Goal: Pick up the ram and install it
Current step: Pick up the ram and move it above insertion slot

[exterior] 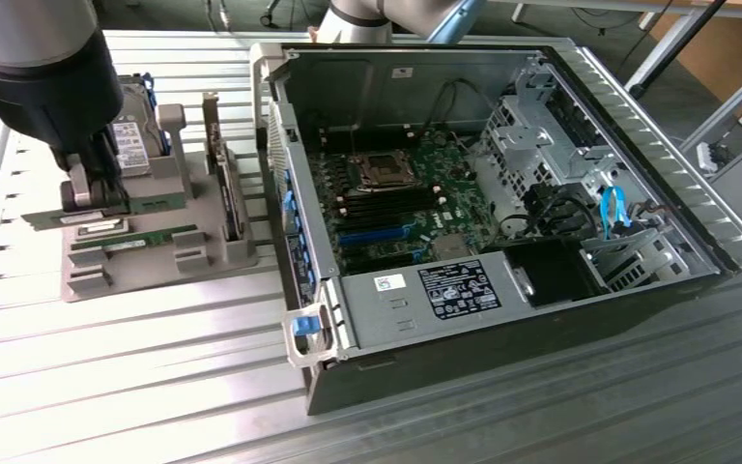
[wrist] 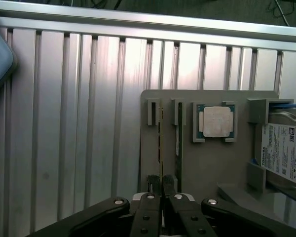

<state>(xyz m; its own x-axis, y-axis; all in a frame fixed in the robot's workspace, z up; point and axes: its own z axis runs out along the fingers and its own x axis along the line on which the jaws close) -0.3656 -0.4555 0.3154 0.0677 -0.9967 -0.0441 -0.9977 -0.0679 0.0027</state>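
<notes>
The ram is a long thin green stick at the grey parts holder on the exterior view's left. My gripper is shut on it near its middle. In the wrist view the ram shows edge-on, pinched between the two black fingertips of my gripper over the holder. Whether the stick still rests in its slot I cannot tell. The open computer case lies to the exterior view's right, its motherboard's dark memory slots facing up.
A second green stick sits in the slot beside the held one. The holder also carries a square silver processor and a hard drive. Everything stands on a ribbed aluminium table.
</notes>
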